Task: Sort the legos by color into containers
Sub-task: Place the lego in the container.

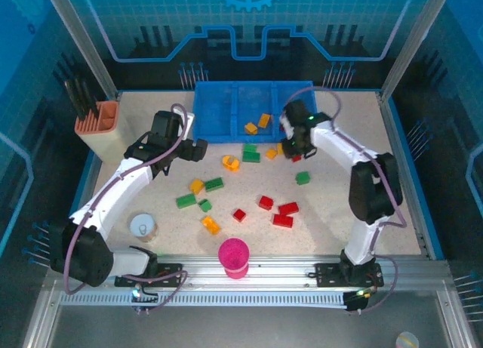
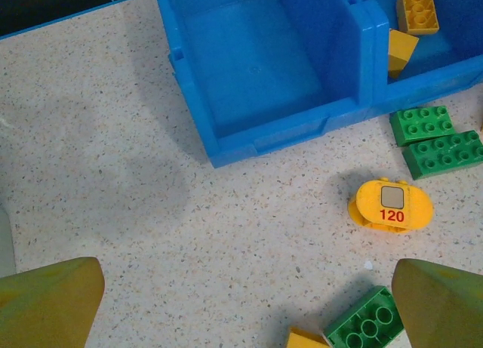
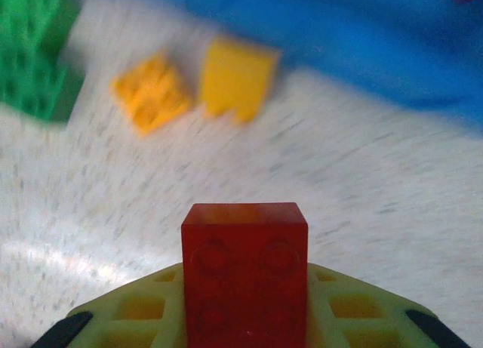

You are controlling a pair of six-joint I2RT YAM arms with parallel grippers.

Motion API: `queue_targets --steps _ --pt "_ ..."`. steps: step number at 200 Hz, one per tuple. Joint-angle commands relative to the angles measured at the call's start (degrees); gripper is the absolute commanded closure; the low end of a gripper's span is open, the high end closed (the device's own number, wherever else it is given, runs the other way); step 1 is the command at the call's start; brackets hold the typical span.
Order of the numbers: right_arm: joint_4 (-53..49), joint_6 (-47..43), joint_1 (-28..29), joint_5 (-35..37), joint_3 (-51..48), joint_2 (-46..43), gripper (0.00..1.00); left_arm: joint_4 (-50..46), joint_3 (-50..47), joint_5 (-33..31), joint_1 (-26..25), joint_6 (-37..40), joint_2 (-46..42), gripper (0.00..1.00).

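Right gripper clamped on a small red studded plastic brick, just beside the near wall of the long low blue plastic tray

In the blurred right wrist view the red brick stands between the yellow-green fingers, and the speckled table is behind it. The left gripper has its jaws wide apart with nothing between them, over the table near the left end of the tray. Two orange-yellow bricks lie inside the tray, in the compartment next to the end one. Most of the other green, red and orange-yellow legos lie scattered on the table between the tray and a bright pink ribbed cup, and a rounded yellow piece marked 120 is among them
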Motion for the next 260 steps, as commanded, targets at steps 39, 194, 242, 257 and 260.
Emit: queue_targets --steps 39,194,242,257,260 --pt "8.0 0.6 -5.0 -0.1 14.7 6.3 0.7 -1.8 0.6 -0.3 -0.4 0.8 1.8 0.01" --pt "13.3 -0.6 -7.4 5.5 48.5 39.4 0.66 2.0 -3.9 0.5 -0.7 -0.7 -2.9 0.01" --pt "14.7 0.3 -8.9 3.7 49.0 40.4 0.62 2.0 -3.7 0.3 -0.8 -0.3 -2.9 0.01" --pt "14.7 -0.2 -8.8 2.4 48.6 39.9 0.59 2.1 -3.5 0.3 -0.8 -0.2 -2.8 0.01" --pt "14.7 -0.3 -8.8 2.2 48.5 39.8 0.58 2.1 -3.6 0.3 -0.9 -0.2 -2.8 0.01"
